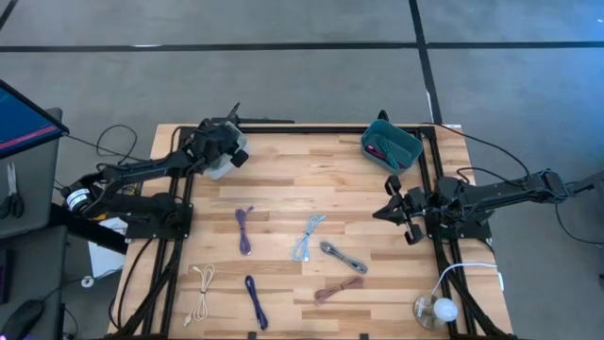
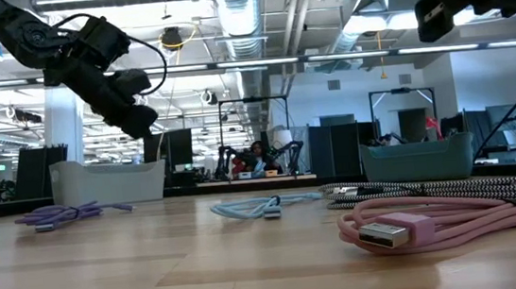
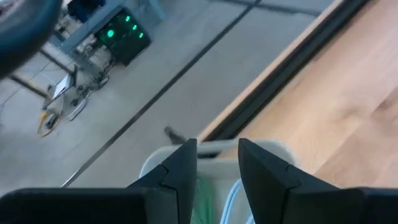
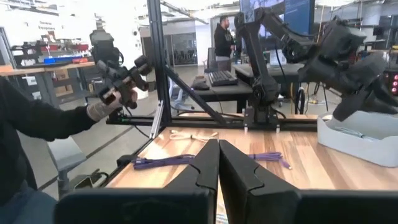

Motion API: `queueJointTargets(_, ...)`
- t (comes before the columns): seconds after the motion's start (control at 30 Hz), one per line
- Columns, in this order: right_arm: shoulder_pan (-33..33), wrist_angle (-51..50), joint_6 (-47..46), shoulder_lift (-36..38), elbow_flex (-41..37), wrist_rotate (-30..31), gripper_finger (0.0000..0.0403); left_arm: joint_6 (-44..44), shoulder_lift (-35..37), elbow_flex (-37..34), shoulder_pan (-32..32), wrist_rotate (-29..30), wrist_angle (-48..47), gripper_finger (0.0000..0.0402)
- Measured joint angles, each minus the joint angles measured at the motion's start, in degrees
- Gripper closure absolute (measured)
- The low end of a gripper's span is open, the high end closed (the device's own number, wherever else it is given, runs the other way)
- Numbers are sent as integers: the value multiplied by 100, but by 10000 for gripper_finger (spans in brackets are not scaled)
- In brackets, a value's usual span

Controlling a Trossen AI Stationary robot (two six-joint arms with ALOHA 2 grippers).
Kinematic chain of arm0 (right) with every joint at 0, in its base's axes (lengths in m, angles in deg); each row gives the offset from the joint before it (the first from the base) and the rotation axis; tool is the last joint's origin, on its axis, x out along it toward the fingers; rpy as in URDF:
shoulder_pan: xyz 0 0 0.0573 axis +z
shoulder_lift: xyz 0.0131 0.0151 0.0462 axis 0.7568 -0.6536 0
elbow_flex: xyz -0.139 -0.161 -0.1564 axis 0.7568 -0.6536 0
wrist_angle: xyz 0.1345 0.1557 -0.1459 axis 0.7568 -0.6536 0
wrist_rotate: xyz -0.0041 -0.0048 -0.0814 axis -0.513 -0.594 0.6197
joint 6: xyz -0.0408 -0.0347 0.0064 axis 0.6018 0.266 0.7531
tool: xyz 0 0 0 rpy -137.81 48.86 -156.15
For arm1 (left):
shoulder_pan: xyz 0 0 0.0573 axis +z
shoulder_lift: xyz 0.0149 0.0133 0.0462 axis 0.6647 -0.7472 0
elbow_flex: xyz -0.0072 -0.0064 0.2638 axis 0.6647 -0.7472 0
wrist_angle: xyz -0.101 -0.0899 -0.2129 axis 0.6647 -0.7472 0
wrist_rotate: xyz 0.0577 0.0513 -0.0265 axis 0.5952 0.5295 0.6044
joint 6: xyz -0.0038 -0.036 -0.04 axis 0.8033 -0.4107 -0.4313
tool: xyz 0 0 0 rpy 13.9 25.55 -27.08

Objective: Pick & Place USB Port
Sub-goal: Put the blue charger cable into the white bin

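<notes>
1. USB cables (image 1: 309, 236) lie loose mid-bench (image 1: 283, 189); nothing blocks them.
2. I see my left pincer (image 1: 229, 154) parted, empty, over the white bin (image 1: 223, 166).
3. Right pincer (image 1: 394, 198) clenched, empty, beside the teal bin (image 1: 391, 145).

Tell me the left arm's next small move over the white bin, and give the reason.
Probably lift the left gripper straight up and away from the white bin. Its jaws stand apart above the bin with nothing between them, and cables already lie inside, so a drop looks done. Six loose cables, such as the purple cable, lie on the table; the right gripper waits shut.
</notes>
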Motion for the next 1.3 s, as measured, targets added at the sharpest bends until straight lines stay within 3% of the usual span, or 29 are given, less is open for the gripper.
queueJointTargets(0.1, 0, 117, -199, 0, 2, -1, 399, -7, 26, 0, 4, -939, 366, 284)
queueJointTargets(0.27, 0, 397, -300, 2, 2, -2, 399, -388, 184, 2, -119, -3633, 1142, 284)
queueJointTargets(0.37, 0, 734, -296, 0, 2, -1, 399, -646, 357, 2, -300, -4484, 1310, 284)
queueJointTargets(0.6, 0, 1291, -38, 10, 2, -2, 399, -927, 1030, -1, -929, -4711, 1305, 284)
queueJointTargets(0.83, 13, 1004, -10, 87, 2, 129, 400, -927, 2051, -389, -1485, -4719, 1208, 284)
queueJointTargets(1.07, 11, 117, -557, 87, 52, 1079, 402, -1480, 2893, -1050, -1902, -4710, 1145, 284)
queueJointTargets(1.3, 11, -1431, -1217, -71, 505, 1764, 402, -1565, 2959, -1362, -2370, -4593, 1160, 284)
